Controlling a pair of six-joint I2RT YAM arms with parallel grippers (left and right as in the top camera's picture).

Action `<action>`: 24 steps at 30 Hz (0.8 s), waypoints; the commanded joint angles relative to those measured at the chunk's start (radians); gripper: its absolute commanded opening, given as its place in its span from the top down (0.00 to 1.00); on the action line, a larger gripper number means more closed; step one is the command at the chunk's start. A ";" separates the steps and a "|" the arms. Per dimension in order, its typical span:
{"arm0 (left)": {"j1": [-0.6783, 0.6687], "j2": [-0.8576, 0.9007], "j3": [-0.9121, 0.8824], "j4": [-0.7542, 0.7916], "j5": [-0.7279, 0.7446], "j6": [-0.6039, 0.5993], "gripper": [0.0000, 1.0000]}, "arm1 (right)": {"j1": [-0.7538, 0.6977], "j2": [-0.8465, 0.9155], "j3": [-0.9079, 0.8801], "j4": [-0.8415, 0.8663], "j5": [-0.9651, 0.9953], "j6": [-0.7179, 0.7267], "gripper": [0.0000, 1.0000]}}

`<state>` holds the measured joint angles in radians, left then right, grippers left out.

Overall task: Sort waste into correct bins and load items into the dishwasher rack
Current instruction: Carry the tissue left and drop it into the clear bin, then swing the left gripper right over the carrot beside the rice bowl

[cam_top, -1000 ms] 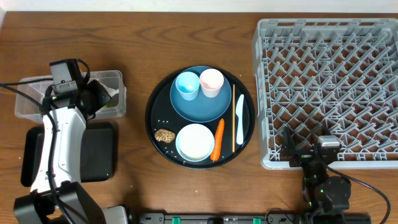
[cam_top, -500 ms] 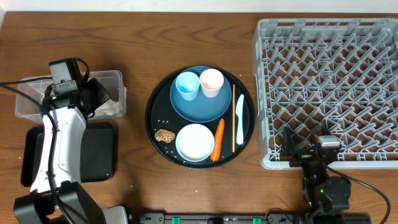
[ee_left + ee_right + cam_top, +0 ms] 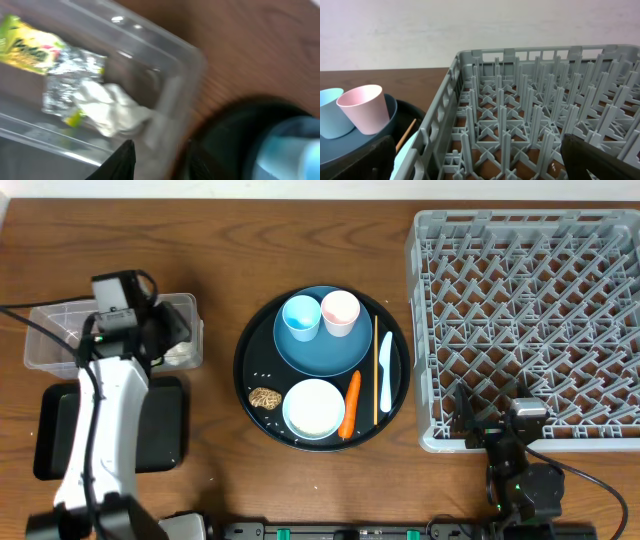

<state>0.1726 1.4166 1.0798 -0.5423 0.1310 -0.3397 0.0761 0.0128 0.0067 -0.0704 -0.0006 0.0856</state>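
Wrapper (image 3: 29,47) and tissue (image 3: 114,112) lie in the clear tub (image 3: 172,55); left claw (image 3: 160,338) too blurred to judge, right claw (image 3: 480,161) gaping, empty.

the overhead camera looks straight down on the whole table (image 3: 220,240). the left wrist camera hangs close over the clear tub (image 3: 170,65), tilted and blurred. the right wrist camera sits low by the dishwasher rack (image 3: 520,100), facing across it. overhead shows both too.
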 commanded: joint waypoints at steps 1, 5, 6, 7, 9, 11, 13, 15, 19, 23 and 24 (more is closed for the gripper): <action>-0.063 -0.067 0.022 -0.032 0.018 0.013 0.64 | -0.017 0.000 -0.001 -0.004 0.008 -0.012 0.01; -0.155 -0.104 0.022 -0.120 0.018 0.013 0.65 | -0.017 0.000 -0.001 -0.004 0.008 -0.013 0.01; -0.178 -0.106 0.022 -0.147 0.018 0.013 0.65 | -0.017 0.000 -0.001 -0.004 0.008 -0.013 0.01; -0.201 -0.106 0.022 -0.175 0.019 0.012 0.65 | -0.017 0.000 -0.001 -0.004 0.008 -0.012 0.01; -0.249 -0.100 0.022 -0.247 0.018 0.012 0.65 | -0.017 0.000 -0.001 -0.004 0.008 -0.013 0.01; -0.294 -0.088 0.021 -0.314 0.018 0.012 0.65 | -0.017 0.000 -0.001 -0.004 0.008 -0.012 0.01; -0.336 -0.073 0.020 -0.364 0.018 0.012 0.65 | -0.017 0.000 -0.001 -0.004 0.008 -0.012 0.01; -0.385 -0.055 0.015 -0.405 0.018 0.008 0.65 | -0.017 0.000 -0.001 -0.004 0.008 -0.012 0.01; -0.476 -0.030 -0.007 -0.430 0.019 0.001 0.65 | -0.017 0.000 -0.001 -0.004 0.008 -0.012 0.01; -0.568 -0.007 -0.028 -0.442 0.019 -0.031 0.64 | -0.017 0.000 -0.001 -0.004 0.008 -0.012 0.01; -0.592 -0.001 -0.031 -0.447 0.019 -0.041 0.64 | -0.017 0.000 -0.001 -0.004 0.008 -0.012 0.01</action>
<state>-0.3771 1.4014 1.0657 -0.9779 0.1509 -0.3504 0.0761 0.0128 0.0067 -0.0704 -0.0006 0.0856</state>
